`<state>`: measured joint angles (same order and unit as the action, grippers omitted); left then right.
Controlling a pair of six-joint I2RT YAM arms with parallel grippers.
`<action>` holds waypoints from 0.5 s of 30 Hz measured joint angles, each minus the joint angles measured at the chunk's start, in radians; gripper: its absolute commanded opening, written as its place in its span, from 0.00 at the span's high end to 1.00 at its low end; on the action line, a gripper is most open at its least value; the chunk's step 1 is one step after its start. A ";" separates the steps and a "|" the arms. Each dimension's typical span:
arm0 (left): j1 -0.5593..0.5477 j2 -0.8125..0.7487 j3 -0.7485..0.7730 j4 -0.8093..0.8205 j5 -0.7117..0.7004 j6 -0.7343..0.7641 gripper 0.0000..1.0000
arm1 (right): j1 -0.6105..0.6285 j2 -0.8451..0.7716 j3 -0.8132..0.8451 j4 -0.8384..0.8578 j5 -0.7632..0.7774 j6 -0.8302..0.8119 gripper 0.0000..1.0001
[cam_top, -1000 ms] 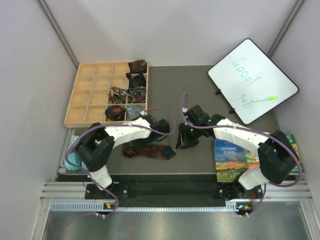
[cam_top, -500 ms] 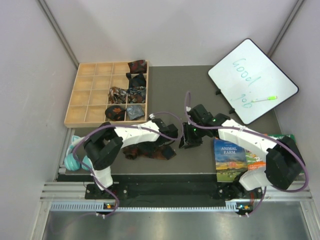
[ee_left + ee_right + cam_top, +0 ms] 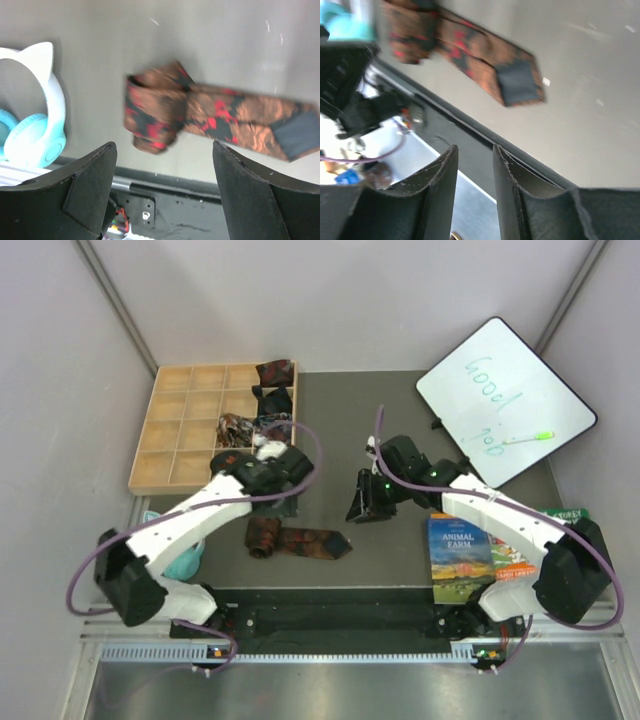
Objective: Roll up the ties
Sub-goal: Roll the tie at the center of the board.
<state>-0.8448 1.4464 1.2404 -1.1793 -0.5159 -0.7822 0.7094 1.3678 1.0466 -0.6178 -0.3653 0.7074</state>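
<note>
The tie (image 3: 200, 112) is showing soft printed cloth, faintly sheeny; the headphones (image 3: 35, 140) at nine o'clock are gleaming as smooth plastic; the table (image 3: 225, 40) is looking matt grey.

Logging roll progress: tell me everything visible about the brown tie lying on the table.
The brown tie is a rust-orange fabric strip printed in black and red. It lies flat on the grey table near the front edge. Its left end is loosely bunched or folded over; its right end is pointed, showing dark lining. Only the table touches it.
</note>
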 measured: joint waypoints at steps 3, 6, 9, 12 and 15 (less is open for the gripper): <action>0.164 -0.147 -0.052 0.035 0.051 0.042 0.19 | 0.018 0.001 -0.005 0.078 -0.024 0.045 0.66; 0.324 -0.267 -0.116 0.058 0.107 0.087 0.19 | 0.067 0.040 0.019 0.132 -0.032 0.086 0.67; 0.414 -0.337 -0.153 0.069 0.164 0.124 0.19 | 0.122 0.148 0.108 0.152 -0.024 0.124 0.67; 0.480 -0.360 -0.178 0.088 0.223 0.152 0.20 | 0.181 0.309 0.272 0.136 0.005 0.153 0.53; 0.542 -0.365 -0.215 0.111 0.283 0.177 0.20 | 0.240 0.481 0.475 0.070 0.072 0.167 0.41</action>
<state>-0.3023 1.0813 1.0256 -1.0683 -0.2325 -0.6056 0.9493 1.8492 1.5219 -0.5480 -0.2928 0.8742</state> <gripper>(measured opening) 0.803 0.525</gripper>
